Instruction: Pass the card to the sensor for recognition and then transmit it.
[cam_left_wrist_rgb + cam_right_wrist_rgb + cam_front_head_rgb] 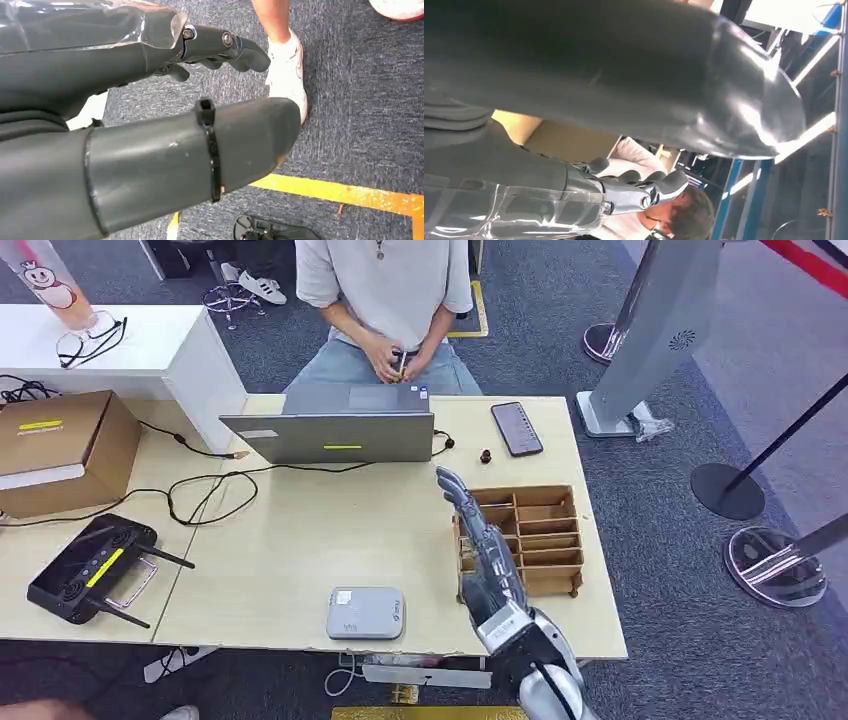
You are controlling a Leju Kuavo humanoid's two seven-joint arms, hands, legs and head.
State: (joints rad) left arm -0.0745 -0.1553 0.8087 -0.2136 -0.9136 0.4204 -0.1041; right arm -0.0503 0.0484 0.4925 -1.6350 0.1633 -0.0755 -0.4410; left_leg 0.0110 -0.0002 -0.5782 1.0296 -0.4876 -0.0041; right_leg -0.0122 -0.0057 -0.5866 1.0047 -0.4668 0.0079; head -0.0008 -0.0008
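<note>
R hand point(487, 558) fingers straight, apart, holding nothing, raised beside wooden divider box point(540, 530). L hand point(150, 100) hangs over carpet, nothing held. Card not visible. Grey sensor point(366, 613) near table edge. Risk: fingers clip box walls reaching in.

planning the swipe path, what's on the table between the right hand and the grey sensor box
Nothing: in the head view the stretch of table between the right hand and the grey sensor box is bare wood.
</note>
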